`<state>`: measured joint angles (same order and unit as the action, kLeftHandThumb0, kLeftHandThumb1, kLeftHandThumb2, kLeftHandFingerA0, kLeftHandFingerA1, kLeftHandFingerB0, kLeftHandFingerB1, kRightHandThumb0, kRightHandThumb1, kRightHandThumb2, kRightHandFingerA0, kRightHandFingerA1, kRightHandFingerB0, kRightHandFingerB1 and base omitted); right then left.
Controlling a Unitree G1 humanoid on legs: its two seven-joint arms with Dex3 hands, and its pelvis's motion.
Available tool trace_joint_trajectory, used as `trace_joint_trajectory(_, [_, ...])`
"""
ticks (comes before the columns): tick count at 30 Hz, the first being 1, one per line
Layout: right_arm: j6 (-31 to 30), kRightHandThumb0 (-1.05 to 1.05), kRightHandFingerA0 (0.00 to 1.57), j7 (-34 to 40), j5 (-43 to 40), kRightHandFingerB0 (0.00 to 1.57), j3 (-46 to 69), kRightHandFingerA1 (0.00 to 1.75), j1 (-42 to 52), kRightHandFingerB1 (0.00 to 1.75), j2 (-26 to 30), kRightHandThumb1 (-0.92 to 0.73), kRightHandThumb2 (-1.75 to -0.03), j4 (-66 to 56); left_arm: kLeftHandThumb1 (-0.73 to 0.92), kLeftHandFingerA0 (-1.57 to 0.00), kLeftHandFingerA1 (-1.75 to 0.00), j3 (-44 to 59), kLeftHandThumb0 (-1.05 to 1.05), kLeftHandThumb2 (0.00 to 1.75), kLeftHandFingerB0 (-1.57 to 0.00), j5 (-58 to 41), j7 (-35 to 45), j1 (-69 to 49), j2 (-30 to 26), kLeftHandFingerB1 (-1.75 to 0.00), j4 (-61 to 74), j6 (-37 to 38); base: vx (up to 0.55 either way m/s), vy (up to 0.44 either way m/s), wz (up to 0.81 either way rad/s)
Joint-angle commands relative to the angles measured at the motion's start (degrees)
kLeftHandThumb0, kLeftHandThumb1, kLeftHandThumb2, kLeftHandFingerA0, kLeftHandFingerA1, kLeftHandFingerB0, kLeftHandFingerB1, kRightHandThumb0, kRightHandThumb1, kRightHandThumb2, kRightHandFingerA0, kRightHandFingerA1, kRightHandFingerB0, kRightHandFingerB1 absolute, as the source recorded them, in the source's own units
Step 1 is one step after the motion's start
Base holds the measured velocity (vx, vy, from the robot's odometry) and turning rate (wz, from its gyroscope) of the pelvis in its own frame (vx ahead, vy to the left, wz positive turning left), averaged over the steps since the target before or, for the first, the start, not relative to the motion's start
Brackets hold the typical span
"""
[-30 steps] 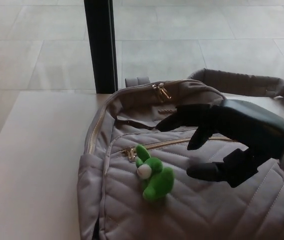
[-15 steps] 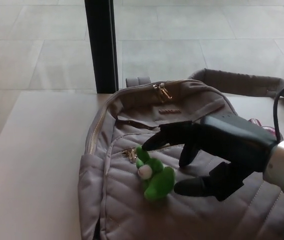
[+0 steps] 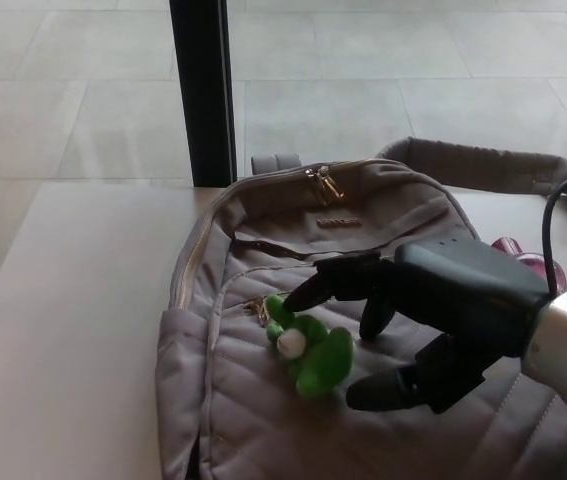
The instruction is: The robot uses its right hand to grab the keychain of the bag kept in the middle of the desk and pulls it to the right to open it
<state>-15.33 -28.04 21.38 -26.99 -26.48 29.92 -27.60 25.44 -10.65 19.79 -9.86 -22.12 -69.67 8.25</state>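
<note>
My black right hand (image 3: 418, 325) hovers over the quilted grey fabric backpack (image 3: 363, 330), which lies flat across the middle of the pale bench (image 3: 63, 330). The hand is open and holds nothing: thumb low, two fingers (image 3: 328, 288) reaching over the green plush frog keychain (image 3: 308, 350), one fingertip just above its head. The keychain hangs from the gold front-pocket zipper pull (image 3: 257, 306), toward the bag's left side. I judge the risk to be pinching only soft plush: it could squash and slip out as I pull right, or the unanchored bag could slide with me instead of unzipping. Beyond, the grey shoulder strap (image 3: 473, 160) curls toward the far edge, by a black post (image 3: 203, 90).
</note>
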Motion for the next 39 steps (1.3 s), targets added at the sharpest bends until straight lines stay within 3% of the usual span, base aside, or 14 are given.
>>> trace_joint_trajectory(1, [-1.80,-0.88,0.83,-2.21,3.05,0.40,-1.67,0.98,0.93,0.46,-1.85,-0.66,-0.61,-0.63,0.70,-0.48,-0.51,-0.38,-0.65,0.61,-0.39,-0.18,0.37,0.19,-1.08,-0.35,-0.39,1.82,0.00,0.000,0.00])
trace_joint_trajectory(11, [-0.45,-0.83,0.89,-1.39,8.04,0.39,-3.41,0.94,1.52,0.48,-3.97,-0.64,-0.60,0.21,0.75,-0.46,-0.49,-1.19,-0.62,0.62,-0.35,-0.19,0.12,-0.08,-1.03,-0.35,-0.09,2.74,0.00,0.000,0.00])
trace_joint_trajectory(13, [1.15,-0.50,0.99,-0.16,13.28,0.49,-4.61,1.17,2.32,0.47,-2.20,-0.57,-0.57,0.43,0.75,-0.42,-0.50,-0.52,-0.63,0.63,-0.32,-1.11,1.54,-0.09,-0.99,-0.34,-0.51,2.21,0.00,0.000,0.00])
trace_joint_trajectory(18, [4.24,-0.38,1.01,2.49,18.59,0.57,-4.93,1.37,3.11,0.52,-0.22,-0.59,-0.61,1.53,0.76,-0.41,-0.51,-0.86,-0.65,0.63,-0.30,-0.75,1.90,-0.33,-0.99,-0.35,-0.39,3.31,0.00,0.000,0.00])
trace_joint_trajectory(19, [6.08,-0.26,1.01,5.77,20.16,0.72,-4.39,1.67,4.07,0.57,0.39,-0.55,-0.79,2.67,0.79,-0.46,-0.48,-2.07,-0.66,0.64,-0.31,0.78,0.64,-0.48,-1.12,-0.34,-0.60,4.23,0.00,0.000,0.00])
trace_joint_trajectory(21, [7.13,-0.32,1.05,7.80,22.48,0.83,-4.26,1.74,4.38,0.63,0.92,-0.64,-0.69,3.84,0.81,-0.49,-0.46,-3.22,-0.68,0.64,-0.32,1.91,-0.25,-0.91,-1.10,-0.34,-0.42,5.57,0.00,0.000,0.00])
trace_joint_trajectory(27, [10.71,-0.38,1.07,11.53,25.07,0.87,-3.15,1.75,4.61,0.72,2.55,-0.63,-0.73,5.87,0.83,-0.47,-0.47,-3.60,-0.69,0.65,-0.33,1.30,0.56,-0.88,-1.31,-0.34,-0.40,5.51,0.00,0.000,0.00])
trace_joint_trajectory(28, [10.66,-0.47,1.34,11.38,24.92,0.85,-3.05,1.46,4.61,0.78,2.45,-0.48,-0.95,6.00,0.84,-0.48,-0.47,-3.48,-0.69,0.65,-0.32,1.08,0.95,-0.81,-1.38,-0.34,-0.58,5.35,0.00,0.000,0.00])
trace_joint_trajectory(29, [10.76,-0.43,1.06,11.22,24.65,0.88,-2.86,1.75,4.64,0.67,2.28,-0.66,-0.66,6.14,0.85,-0.49,-0.46,-3.55,-0.67,0.66,-0.32,1.14,0.76,-0.81,-1.25,-0.34,-0.71,5.63,0.00,0.000,0.00])
trace_joint_trajectory(32, [12.63,-0.34,1.06,11.80,23.52,0.92,-2.00,1.74,5.13,0.72,1.55,-0.60,-0.83,7.09,0.87,-0.51,-0.48,-3.42,-0.67,0.66,-0.34,0.78,0.13,-0.71,-0.98,-0.35,-0.79,5.58,0.00,0.000,0.00])
trace_joint_trajectory(36, [13.25,-0.33,1.06,12.78,22.48,0.86,-0.71,1.75,6.14,0.90,-0.32,-0.61,-0.79,7.62,0.89,-0.46,-0.46,-3.13,-0.64,0.67,-0.30,0.20,1.45,-0.54,-1.02,-0.35,-1.07,5.21,0.00,0.000,0.00])
trace_joint_trajectory(37, [13.44,-0.31,1.23,13.42,21.90,0.92,-0.26,1.62,6.61,0.93,-1.09,-0.51,-0.90,7.85,0.90,-0.47,-0.46,-3.09,-0.64,0.67,-0.31,0.14,1.71,-0.48,-1.07,-0.35,-1.21,5.13,0.00,0.000,0.00])
trace_joint_trajectory(38, [13.98,-0.33,1.03,14.55,20.96,0.89,0.29,1.75,7.14,0.94,-2.08,-0.57,-0.91,8.22,0.89,-0.46,-0.46,-3.06,-0.66,0.67,-0.31,0.14,1.61,-0.52,-0.99,-0.35,-1.29,5.45,0.00,0.000,0.00])
trace_joint_trajectory(39, [15.06,-0.40,1.27,16.07,20.05,0.88,0.84,1.38,7.68,0.97,-3.03,-0.52,-1.11,8.73,0.88,-0.48,-0.47,-2.94,-0.67,0.66,-0.32,0.00,1.61,-0.64,-0.84,-0.36,-1.19,5.71,0.00,0.000,0.00])
